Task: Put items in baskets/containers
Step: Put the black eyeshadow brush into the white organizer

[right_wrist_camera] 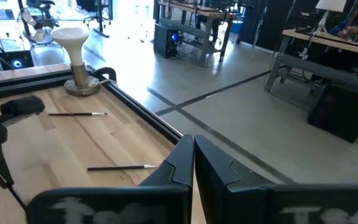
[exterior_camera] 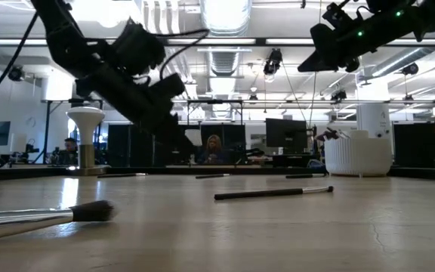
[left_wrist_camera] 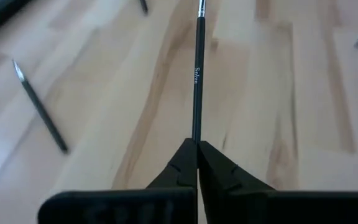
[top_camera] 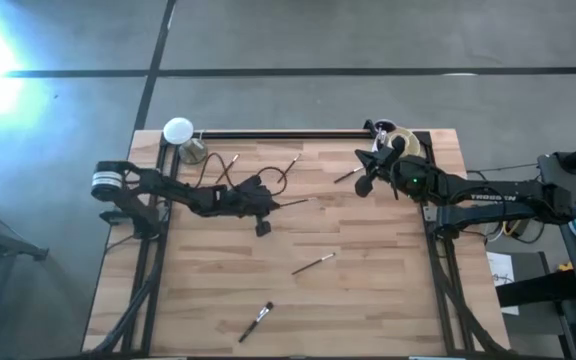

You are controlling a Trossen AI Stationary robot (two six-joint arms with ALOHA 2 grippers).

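Left wrist view: matte fingers pinch slender dark brush.

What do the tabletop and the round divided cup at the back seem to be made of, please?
The tabletop looks like pale wooden planks with a matt finish; grain and board seams show. The cup looks like cream-white plastic, perhaps ceramic: smooth rim and finely ribbed wall.

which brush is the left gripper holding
The thin dark brush sticking straight out from the left gripper, whose jaws are shut on its end. The other loose brushes, such as the fluffy-headed one near the table's front edge, lie untouched.
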